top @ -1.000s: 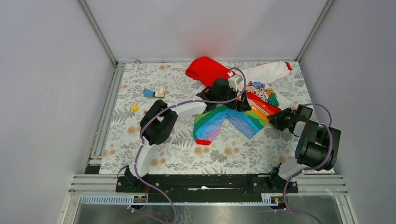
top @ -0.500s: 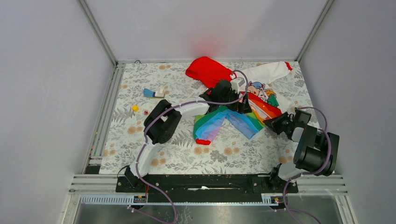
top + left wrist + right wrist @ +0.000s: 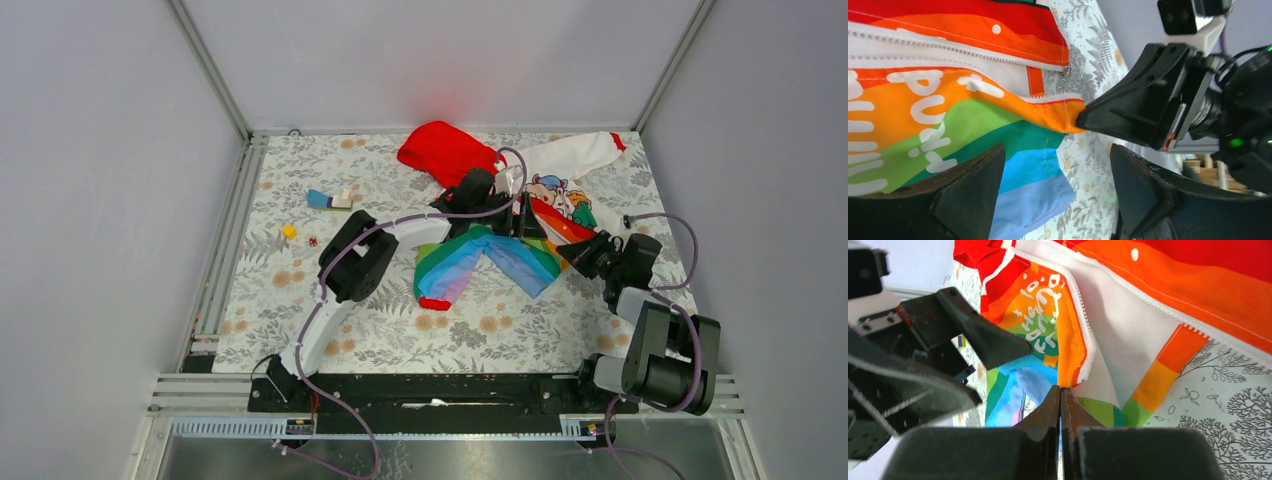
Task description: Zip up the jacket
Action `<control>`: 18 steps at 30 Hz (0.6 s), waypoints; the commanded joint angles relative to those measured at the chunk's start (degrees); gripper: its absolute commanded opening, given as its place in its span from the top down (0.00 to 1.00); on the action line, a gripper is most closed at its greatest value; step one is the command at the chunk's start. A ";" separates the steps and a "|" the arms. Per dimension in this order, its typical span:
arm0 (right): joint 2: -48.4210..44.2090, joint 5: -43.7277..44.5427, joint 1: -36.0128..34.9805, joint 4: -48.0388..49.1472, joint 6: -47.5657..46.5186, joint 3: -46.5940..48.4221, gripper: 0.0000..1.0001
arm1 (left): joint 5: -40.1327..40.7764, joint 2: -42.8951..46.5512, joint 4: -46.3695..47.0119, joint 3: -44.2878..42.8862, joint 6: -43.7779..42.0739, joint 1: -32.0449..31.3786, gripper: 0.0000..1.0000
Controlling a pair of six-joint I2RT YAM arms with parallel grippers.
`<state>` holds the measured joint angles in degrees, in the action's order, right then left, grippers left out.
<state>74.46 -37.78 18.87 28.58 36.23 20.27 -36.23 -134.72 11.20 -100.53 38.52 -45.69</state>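
Note:
The jacket lies open on the floral cloth, red hood at the back, rainbow body toward me, one white sleeve to the right. My right gripper is shut on the orange bottom corner of a front panel beside the white zipper tape; the pinch shows in the right wrist view. My left gripper hovers open over the rainbow panel, its fingers spread on either side of the blue hem. The right gripper's fingers show there holding the orange corner. The zipper teeth are apart.
A small blue and white object, a yellow piece and a tiny red piece lie at the left of the cloth. Grey walls and metal rails enclose the table.
My right gripper has moved left to the jacket's bottom corner, rising a little. My left gripper has shifted slightly right over the rainbow panel.

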 commanded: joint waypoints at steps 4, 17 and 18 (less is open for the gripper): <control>-2.33 -1.54 -1.46 3.33 -1.54 -1.07 1.00 | -7.69 -7.49 21.63 1.59 28.85 2.91 0.32; -3.15 -2.20 -1.55 2.73 -0.76 -3.29 1.00 | -2.16 -9.27 29.98 5.50 42.70 0.14 0.37; -3.16 -2.19 -1.56 2.86 -0.61 -3.55 1.00 | -2.53 -9.86 32.09 5.60 44.44 -0.04 0.38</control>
<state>71.72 -38.68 17.76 29.43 35.88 17.30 -38.70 -142.82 31.77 -95.02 75.31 -44.25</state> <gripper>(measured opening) 0.017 0.632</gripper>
